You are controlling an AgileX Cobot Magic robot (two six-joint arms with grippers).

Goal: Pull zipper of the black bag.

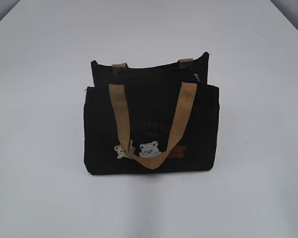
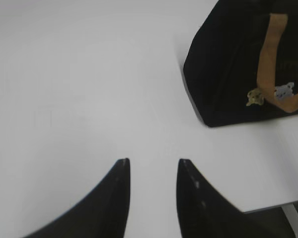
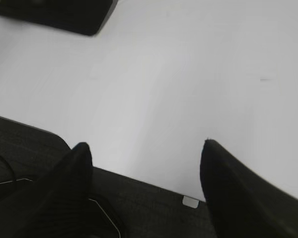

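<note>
The black bag (image 1: 152,119) stands upright in the middle of the white table, its tan handles hanging over the front above the bear patches. The zipper (image 1: 196,77) shows as a small silver pull at the right end of the bag's top. In the left wrist view the bag (image 2: 228,64) is at the upper right, and my left gripper (image 2: 153,161) is open and empty over bare table to its left. In the right wrist view only a bag corner (image 3: 64,15) shows at the top left. My right gripper (image 3: 145,145) is wide open and empty at the table's near edge. Neither gripper appears in the exterior view.
The white table (image 1: 39,188) stretches all round the bag. Its near edge (image 3: 139,176) runs under my right gripper, with dark floor and a thin cable below it. The table edge also shows at the lower right of the left wrist view (image 2: 278,204).
</note>
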